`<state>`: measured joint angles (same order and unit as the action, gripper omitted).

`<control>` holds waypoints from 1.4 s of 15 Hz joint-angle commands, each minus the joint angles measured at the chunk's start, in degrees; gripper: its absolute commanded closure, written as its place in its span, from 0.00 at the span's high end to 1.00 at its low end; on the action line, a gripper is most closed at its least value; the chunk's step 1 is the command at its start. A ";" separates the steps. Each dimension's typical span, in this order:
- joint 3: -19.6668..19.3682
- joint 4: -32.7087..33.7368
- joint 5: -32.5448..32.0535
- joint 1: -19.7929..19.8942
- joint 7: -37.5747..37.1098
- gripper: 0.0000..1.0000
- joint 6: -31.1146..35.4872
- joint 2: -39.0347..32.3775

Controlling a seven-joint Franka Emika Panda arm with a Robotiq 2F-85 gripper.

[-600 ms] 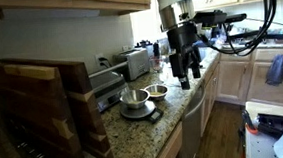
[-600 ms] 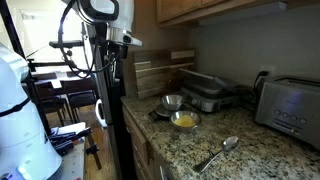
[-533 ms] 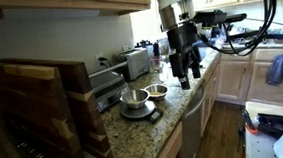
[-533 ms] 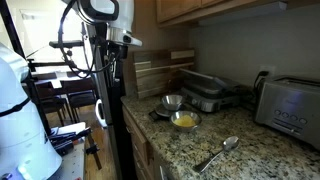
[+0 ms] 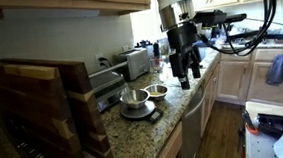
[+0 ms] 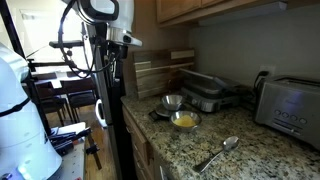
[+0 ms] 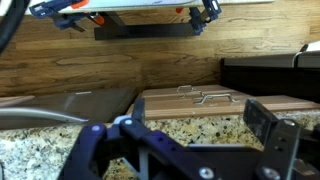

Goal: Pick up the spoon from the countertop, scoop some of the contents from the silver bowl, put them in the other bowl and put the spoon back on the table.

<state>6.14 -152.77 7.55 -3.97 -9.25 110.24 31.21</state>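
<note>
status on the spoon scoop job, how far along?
Nothing done yet: spoon lies untouched on the countertop. In hand: gripper hangs open and empty, away from it. Left: grasp, scoop, transfer between the silver bowl and the bowl with yellow contents, put spoon back.

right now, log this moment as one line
phase: pre-grasp | gripper: open, empty, raised | spoon: on countertop, untouched | yellow-filled bowl: beside other bowl

Both exterior views face the countertop [image 5: 140, 135] [image 6: 182, 146] from opposite ends; wrist maybe inverted.
</note>
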 commanded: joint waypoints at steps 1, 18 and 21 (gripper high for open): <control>-0.77 0.25 -0.35 0.60 0.33 1.00 0.36 -0.29; -11.78 6.52 -7.71 8.61 15.70 1.00 12.64 -14.79; -11.77 7.26 -7.75 8.61 15.71 1.00 12.66 -15.73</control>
<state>-5.56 -145.56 -0.18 4.71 6.48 122.97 15.49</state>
